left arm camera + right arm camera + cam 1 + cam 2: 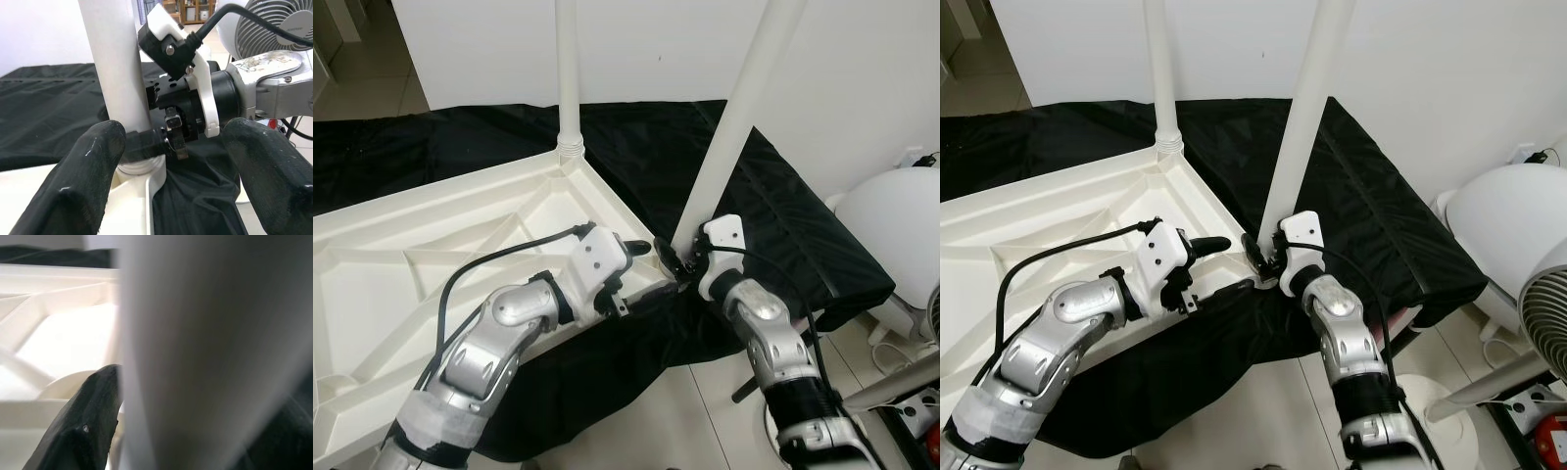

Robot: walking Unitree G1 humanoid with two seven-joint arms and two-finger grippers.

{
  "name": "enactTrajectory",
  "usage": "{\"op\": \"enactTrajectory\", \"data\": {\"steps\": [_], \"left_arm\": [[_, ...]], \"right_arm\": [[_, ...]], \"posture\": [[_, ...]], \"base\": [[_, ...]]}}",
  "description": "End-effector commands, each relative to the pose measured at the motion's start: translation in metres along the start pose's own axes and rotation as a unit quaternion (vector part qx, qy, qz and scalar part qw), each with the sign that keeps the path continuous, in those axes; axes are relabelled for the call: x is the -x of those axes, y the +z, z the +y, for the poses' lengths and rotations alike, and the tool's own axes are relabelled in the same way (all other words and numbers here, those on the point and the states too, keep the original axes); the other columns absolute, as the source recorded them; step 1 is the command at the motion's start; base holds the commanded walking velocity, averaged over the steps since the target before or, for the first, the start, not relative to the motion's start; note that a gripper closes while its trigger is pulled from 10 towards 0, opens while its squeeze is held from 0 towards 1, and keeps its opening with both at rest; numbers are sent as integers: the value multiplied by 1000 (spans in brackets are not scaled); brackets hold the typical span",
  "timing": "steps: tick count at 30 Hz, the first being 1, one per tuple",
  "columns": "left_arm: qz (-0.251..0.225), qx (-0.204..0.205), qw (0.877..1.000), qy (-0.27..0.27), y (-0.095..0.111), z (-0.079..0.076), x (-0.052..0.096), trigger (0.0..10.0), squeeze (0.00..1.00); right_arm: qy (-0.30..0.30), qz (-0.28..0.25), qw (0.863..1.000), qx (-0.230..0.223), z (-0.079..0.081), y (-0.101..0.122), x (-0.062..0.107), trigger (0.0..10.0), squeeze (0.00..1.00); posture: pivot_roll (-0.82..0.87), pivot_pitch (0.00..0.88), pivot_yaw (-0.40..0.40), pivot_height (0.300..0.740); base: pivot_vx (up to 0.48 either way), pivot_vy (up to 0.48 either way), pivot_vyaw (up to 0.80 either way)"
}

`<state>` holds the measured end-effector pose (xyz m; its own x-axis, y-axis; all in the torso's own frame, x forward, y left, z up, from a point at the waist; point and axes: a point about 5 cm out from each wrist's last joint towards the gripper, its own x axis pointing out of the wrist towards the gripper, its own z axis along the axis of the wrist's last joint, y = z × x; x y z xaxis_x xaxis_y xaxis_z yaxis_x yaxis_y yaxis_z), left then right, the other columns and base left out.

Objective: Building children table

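Right gripper (1263, 257) clenches the near table leg (1304, 117) at centre frame (left gripper (166, 161) released alongside); keep it plumb over the upturned tabletop's (401, 245) corner socket.

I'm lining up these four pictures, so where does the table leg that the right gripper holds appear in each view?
Left eye view: the near table leg slants up right of centre.
Right eye view: same leg, just right of centre.
Left wrist view: thick white post between the black fingers.
Right wrist view: blurred white column, very close.
Shared landmark: the upturned white tabletop, whose corner socket takes the leg.
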<state>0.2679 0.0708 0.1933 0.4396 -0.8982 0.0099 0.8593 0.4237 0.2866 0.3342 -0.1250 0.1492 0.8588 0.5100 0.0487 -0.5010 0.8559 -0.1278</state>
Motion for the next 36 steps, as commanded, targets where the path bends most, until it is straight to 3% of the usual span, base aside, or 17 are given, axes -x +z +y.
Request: {"op": "enactTrajectory", "data": {"steps": [1, 5, 6, 8, 9, 19, 20, 21, 22, 26, 31, 33, 36], "left_arm": [[2, 2, 1000, -11, 0, -1, -1, 10000, 0], [1, -1, 1000, -11, 0, -1, -2, 10000, 0], [0, -2, 1000, -10, 1, -1, -2, 10000, 0], [0, -3, 1000, -10, 1, -1, -2, 10000, 0], [-1, -4, 1000, -8, 2, 0, -2, 10000, 0], [-2, -5, 1000, -3, 2, 0, -2, 10000, 0], [-1, -5, 1000, -2, 2, 0, -2, 10000, 0], [-2, -5, 1000, -1, 2, 0, -1, 10000, 0], [-2, -4, 1000, -1, 2, 0, -1, 10000, 0], [-4, -2, 1000, 0, 2, -1, -2, 10000, 0], [-4, -1, 1000, 0, 1, -1, -2, 10000, 0], [-6, 1, 1000, 2, 1, -1, -4, 10000, 0], [-6, 2, 1000, 2, 1, -1, -4, 10000, 0]], "right_arm": [[13, 5, 1000, 2, -1, -2, -1, 10000, 0], [52, 5, 998, 19, -6, 0, -10, 10000, 0], [60, 11, 998, 20, -7, -1, -12, 1882, 0], [63, 15, 998, 19, -8, -2, -14, 1882, 0], [71, 19, 997, 19, -9, -3, -15, 0, 0], [82, 30, 996, 14, -11, -10, -15, 0, 0], [80, 32, 996, 10, -11, -11, -14, 1294, 0], [73, 32, 997, 8, -13, -13, -14, 1294, 0], [65, 31, 997, 1, -13, -13, -14, 10000, 0], [29, 24, 999, -27, -12, -13, -16, 10000, 0], [10, 19, 999, -29, -10, -12, -17, 10000, 0], [-84, 19, 994, -67, -7, -12, -18, 10000, 0], [-112, 19, 990, -81, -5, -12, -18, 10000, 0]], "posture": [[43, 48, -17, 740], [51, 38, -20, 740], [55, 36, -22, 740], [58, 34, -24, 740], [61, 34, -26, 740], [69, 34, -36, 740], [69, 34, -36, 740], [69, 34, -36, 740], [64, 31, -40, 740], [59, 31, -43, 740], [55, 32, -43, 740], [46, 39, -45, 740], [41, 43, -43, 740]], "base": [[0, 0, 0], [0, 0, 0], [0, 0, 0], [0, 0, 0], [0, 0, 0], [0, 0, 0], [0, 0, 0], [0, 0, 0], [0, 0, 0], [0, 0, 0], [0, 0, 0], [0, 0, 0], [0, 0, 0]]}}
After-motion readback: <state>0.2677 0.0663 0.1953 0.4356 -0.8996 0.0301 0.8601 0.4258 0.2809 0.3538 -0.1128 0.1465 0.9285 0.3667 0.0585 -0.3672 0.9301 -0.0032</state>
